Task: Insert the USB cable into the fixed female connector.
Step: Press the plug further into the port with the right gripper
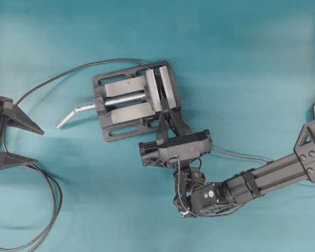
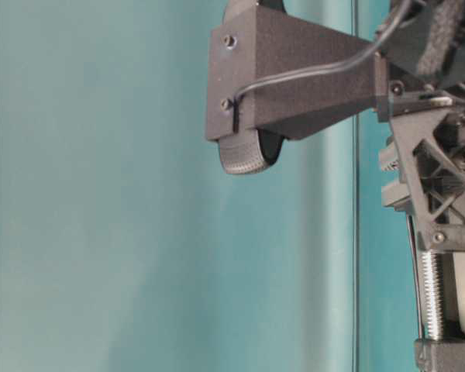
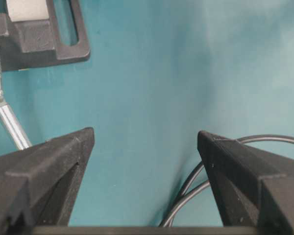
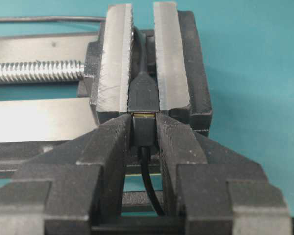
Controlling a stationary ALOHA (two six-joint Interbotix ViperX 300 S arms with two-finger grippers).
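Right wrist view: right gripper [image 4: 143, 128] clenches USB cable [image 4: 142, 131] plug, nearly seated in fixed female connector [image 4: 143, 94]; final push left. Left gripper [image 3: 144, 147] released.

USB cable [image 4: 143, 131] black plug butted against fixed female connector [image 4: 143, 93], aligned.

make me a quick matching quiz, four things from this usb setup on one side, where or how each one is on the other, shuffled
Things:
1. USB cable plug
2. fixed female connector
3. left gripper
4. bench vise handle

States:
A. clamped between the vise's steel faces
B. silvery, sticking out over the cloth
C. pinched between the right gripper fingers
D. open, holding nothing

Pairs: 1-C, 2-A, 3-D, 4-B
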